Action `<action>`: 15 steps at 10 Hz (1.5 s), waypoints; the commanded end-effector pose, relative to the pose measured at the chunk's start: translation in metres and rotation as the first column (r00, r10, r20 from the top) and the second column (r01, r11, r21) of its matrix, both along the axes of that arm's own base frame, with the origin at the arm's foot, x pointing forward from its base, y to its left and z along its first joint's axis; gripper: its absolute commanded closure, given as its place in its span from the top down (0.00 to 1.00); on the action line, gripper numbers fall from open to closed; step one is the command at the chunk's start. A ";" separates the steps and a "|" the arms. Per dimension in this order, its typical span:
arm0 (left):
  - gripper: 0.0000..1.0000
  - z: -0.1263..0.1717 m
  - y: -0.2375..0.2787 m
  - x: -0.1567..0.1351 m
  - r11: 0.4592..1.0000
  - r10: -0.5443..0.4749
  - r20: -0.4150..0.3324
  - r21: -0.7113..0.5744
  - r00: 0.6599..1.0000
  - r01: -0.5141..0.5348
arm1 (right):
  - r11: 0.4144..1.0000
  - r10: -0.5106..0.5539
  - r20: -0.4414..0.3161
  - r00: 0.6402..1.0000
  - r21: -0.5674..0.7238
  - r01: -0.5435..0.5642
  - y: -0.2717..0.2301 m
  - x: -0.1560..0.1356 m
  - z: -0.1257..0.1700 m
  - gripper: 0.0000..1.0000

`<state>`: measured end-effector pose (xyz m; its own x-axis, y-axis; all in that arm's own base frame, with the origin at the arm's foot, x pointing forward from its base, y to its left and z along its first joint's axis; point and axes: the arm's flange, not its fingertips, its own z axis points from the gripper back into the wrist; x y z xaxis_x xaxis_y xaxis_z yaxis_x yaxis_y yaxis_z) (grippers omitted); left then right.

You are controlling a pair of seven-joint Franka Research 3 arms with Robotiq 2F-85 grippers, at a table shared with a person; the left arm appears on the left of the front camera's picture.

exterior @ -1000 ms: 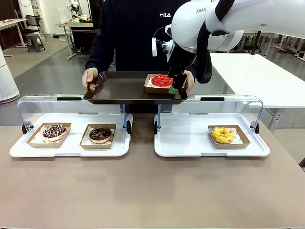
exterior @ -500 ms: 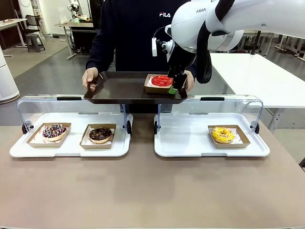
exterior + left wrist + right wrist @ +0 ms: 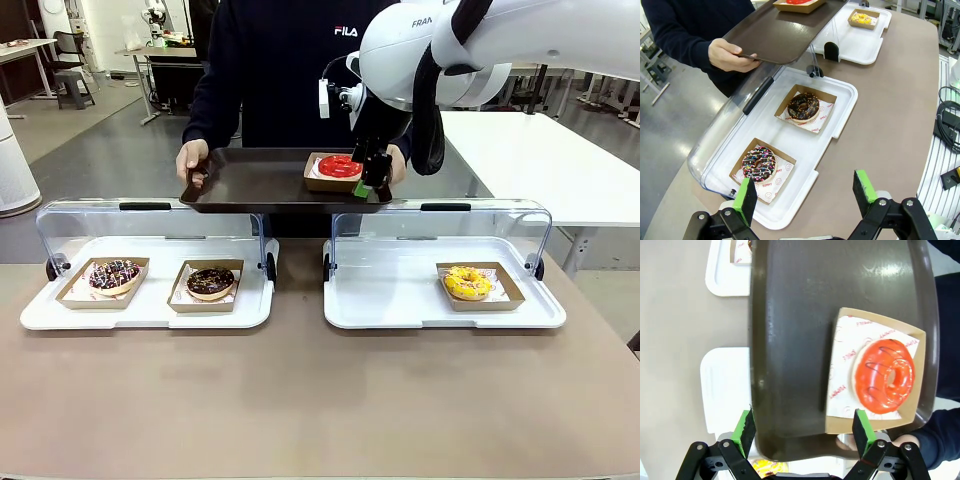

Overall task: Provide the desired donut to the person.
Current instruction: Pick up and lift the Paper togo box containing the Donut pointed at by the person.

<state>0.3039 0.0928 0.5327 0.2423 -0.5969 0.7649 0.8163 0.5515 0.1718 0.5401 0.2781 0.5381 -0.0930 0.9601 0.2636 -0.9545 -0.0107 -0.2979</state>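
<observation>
the person (image 3: pixel 280 70) in a dark sweatshirt is cut off above the chest by the front view's top edge, and the white right arm covers most of their grip at the 3 o'clock end of the dark brown plastic serving tray (image 3: pixel 255 185). their bare fingers (image 3: pixel 191 160) at its 9 o'clock end are plain to see. the red-glazed ring donut (image 3: pixel 339 167) lies toward the tray's 3 o'clock end, glossy, with thin dark lines across the icing, on white printed paper in a shallow brown cardboard box (image 3: pixel 328 186). the left wrist view clips it at the top edge. the right hand (image 3: pixel 372 192) hangs at the box's 3 o'clock side, fingers spread apart and holding nothing; whether it touches the box is unclear. the left hand (image 3: pixel 805 189), also spread and empty, hovers over the bench (image 3: pixel 880 115).
</observation>
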 end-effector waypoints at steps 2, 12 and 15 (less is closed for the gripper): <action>1.00 0.000 0.000 0.001 1.000 -0.004 0.002 -0.009 1.000 0.005 | 1.000 0.000 0.012 1.000 0.001 0.000 0.000 0.000 -0.001 1.00; 1.00 0.000 0.000 0.001 1.000 -0.004 0.002 -0.009 1.000 0.005 | 0.792 -0.027 -0.067 0.997 0.607 0.063 -0.315 -0.118 0.012 1.00; 1.00 0.000 0.000 0.001 1.000 -0.004 0.002 -0.009 1.000 0.005 | 0.740 -0.154 -0.054 0.987 0.655 0.151 -0.336 -0.155 -0.006 1.00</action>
